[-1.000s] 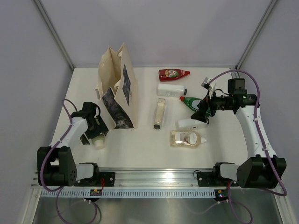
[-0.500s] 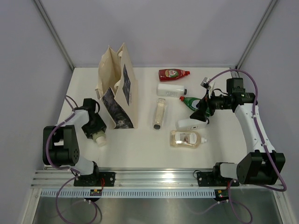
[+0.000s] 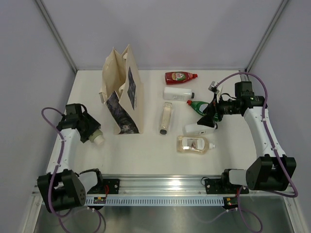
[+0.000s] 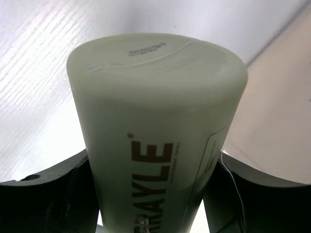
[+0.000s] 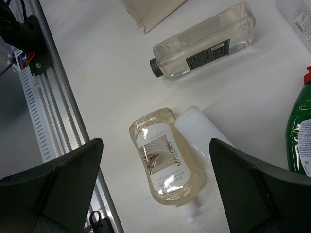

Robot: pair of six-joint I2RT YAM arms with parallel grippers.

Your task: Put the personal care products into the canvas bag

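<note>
My left gripper (image 3: 91, 132) is shut on the pale olive bottle (image 3: 97, 138), left of the canvas bag (image 3: 124, 97). In the left wrist view this bottle (image 4: 155, 121) fills the frame, with a dark finger pressed against each side. The bag stands upright, beige with a dark picture panel. To its right lie the red bottle (image 3: 181, 76), white bottle (image 3: 178, 92), green bottle (image 3: 198, 105), slim clear bottle (image 3: 165, 118), white grey-capped bottle (image 3: 194, 128) and amber bottle (image 3: 194, 144). My right gripper (image 3: 209, 116) hangs open above them, the amber bottle (image 5: 163, 155) below its jaws.
A metal rail (image 3: 160, 184) with both arm bases runs along the near edge; part of it (image 5: 48, 92) shows in the right wrist view. Grey walls close the table at the back and sides. A corner of the bag (image 5: 150, 12) also shows there.
My left gripper has shut on the pale olive bottle and carried it to the left and away from the bag's foot. The right arm has barely moved and stays open.
</note>
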